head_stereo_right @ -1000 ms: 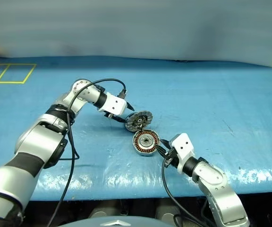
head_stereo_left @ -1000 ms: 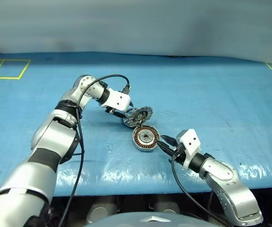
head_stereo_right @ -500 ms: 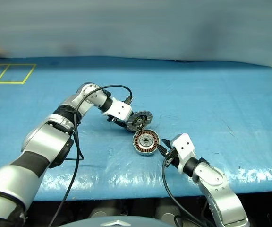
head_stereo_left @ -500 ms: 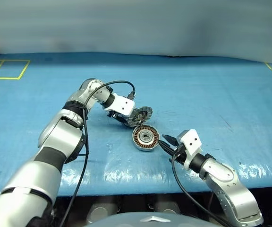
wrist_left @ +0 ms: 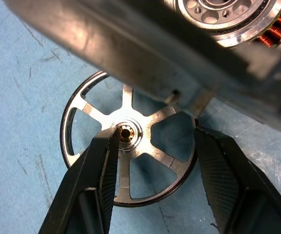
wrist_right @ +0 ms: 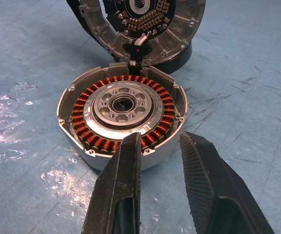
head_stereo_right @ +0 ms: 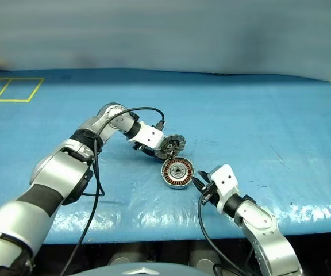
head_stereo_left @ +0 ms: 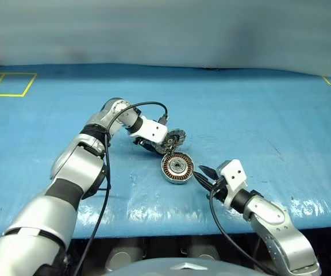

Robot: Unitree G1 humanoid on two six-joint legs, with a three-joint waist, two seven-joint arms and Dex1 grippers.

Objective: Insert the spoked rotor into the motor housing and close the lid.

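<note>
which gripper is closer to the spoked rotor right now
Left. The left gripper has its open fingers straddling the spoked rotor behind the raised lid; the right gripper sits at the motor housing's near rim.

Robot test bench in a lab or workshop

I worked over a wide table (head_stereo_left: 280,109) under a scuffed, glossy blue cover, yellow tape squares (head_stereo_left: 7,84) marked on it at the far corners, against a plain grey wall (head_stereo_left: 165,29). Only an opened motor housing (head_stereo_left: 177,167) with copper windings and a spoked rotor lay on it, and bare cables (head_stereo_left: 99,190) ran along both robot arms.
</note>
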